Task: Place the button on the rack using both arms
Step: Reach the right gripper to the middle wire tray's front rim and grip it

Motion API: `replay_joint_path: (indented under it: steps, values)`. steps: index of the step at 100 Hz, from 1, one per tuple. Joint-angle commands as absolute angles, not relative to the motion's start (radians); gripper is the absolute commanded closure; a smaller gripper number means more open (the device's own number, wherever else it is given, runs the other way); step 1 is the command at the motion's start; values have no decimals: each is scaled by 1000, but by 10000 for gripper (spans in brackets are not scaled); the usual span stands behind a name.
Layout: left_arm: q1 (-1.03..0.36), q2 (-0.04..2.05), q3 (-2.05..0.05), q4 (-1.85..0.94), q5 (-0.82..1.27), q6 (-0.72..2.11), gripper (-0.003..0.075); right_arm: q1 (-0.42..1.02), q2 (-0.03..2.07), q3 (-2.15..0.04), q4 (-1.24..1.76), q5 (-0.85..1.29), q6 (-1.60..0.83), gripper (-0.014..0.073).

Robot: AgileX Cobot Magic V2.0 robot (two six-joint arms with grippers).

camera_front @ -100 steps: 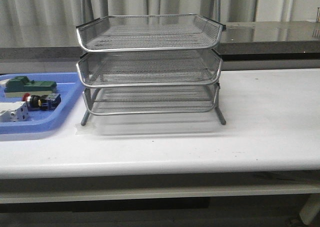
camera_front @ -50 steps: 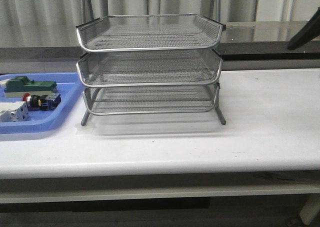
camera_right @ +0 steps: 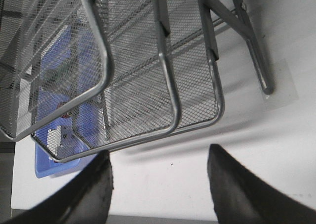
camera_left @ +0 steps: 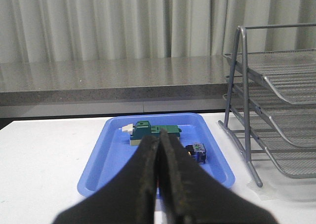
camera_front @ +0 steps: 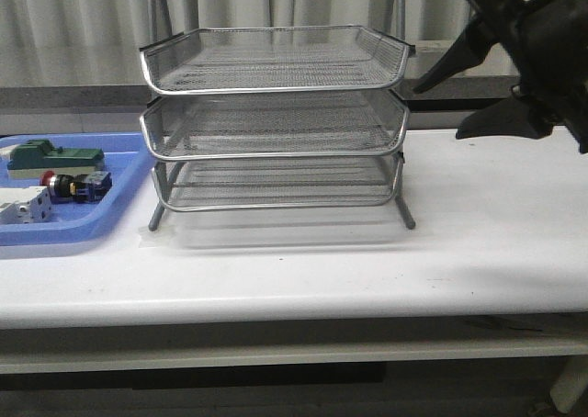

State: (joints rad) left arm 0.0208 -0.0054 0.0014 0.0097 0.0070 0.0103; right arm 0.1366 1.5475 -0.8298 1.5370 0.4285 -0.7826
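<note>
The button, red cap and black body, lies on its side in the blue tray at the table's left. The rack, three silver mesh tiers, stands mid-table with all tiers empty. My right gripper hangs open in the air just right of the rack's upper tiers, holding nothing. In the right wrist view its fingertips are spread wide over the rack's corner. The left gripper is shut and empty, above the table short of the tray. Its fingers partly cover the button.
A green block and a white block share the blue tray with the button. A grey counter and curtains run behind the table. The table's front edge is near the camera.
The right arm has come into the front view from the upper right and moved left toward the rack, gripper open. Button, tray and rack have not moved.
</note>
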Motion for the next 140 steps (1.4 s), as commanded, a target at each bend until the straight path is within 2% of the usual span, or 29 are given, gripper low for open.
replay_joint_path:
  steps: [1, 32, 60, 72, 96, 108, 117, 140]
  values:
    - [23, -40, 47, 8, -68, 0, 716, 138, 1574, -885, 1612, 476, -843, 153]
    - [23, -40, 47, 8, -68, 0, 716, 138, 1749, -1015, 1626, 557, -847, 153]
    - [23, -40, 47, 8, -68, 0, 716, 139, 1825, -1106, 1630, 594, -847, 167]
    - [23, -40, 47, 8, -68, 0, 716, 139, 1829, -1110, 1633, 596, -847, 234]
    - [23, -40, 47, 8, -68, 0, 716, 139, 1829, -1110, 1633, 610, -847, 482]
    - [23, -40, 47, 8, -68, 0, 716, 139, 1829, -1106, 1632, 624, -847, 573]
    - [23, -40, 47, 8, -68, 0, 716, 139, 1829, -1091, 1627, 630, -847, 602]
    - [23, -40, 47, 8, -68, 0, 716, 139, 1828, -1012, 1611, 646, -849, 602]
